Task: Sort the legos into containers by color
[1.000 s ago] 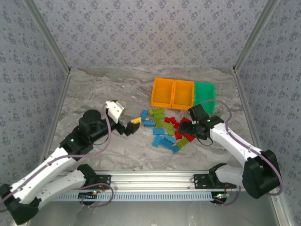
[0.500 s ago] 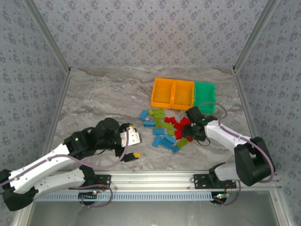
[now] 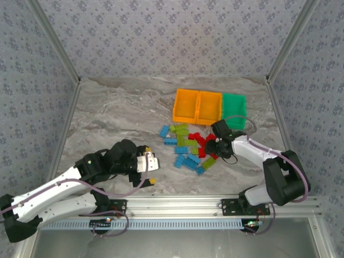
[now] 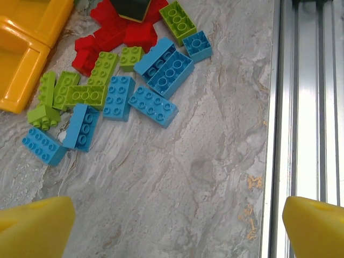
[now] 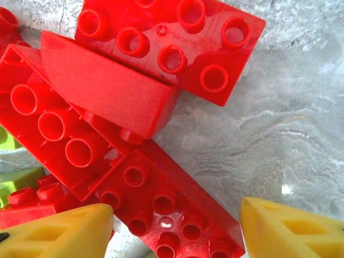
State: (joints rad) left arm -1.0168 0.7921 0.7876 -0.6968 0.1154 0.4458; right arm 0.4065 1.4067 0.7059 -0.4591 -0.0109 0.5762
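The legos lie in a loose pile at the table's middle right: lime green ones at the back, light blue ones at the front, red ones on the right. Three bins stand behind the pile, two orange and one green. My right gripper is low over the red bricks and open, its yellow fingertips on either side of a red brick. My left gripper is open over bare table, the blue and green bricks ahead of it.
The metal rail runs along the near edge, close beside my left gripper. An orange bin corner shows at the upper left of the left wrist view. Grey patterned walls close in the table, with bare marble on the left half.
My left arm has swung back and down from beside the pile to the near edge by the rail. My right gripper has come down lower over the red bricks.
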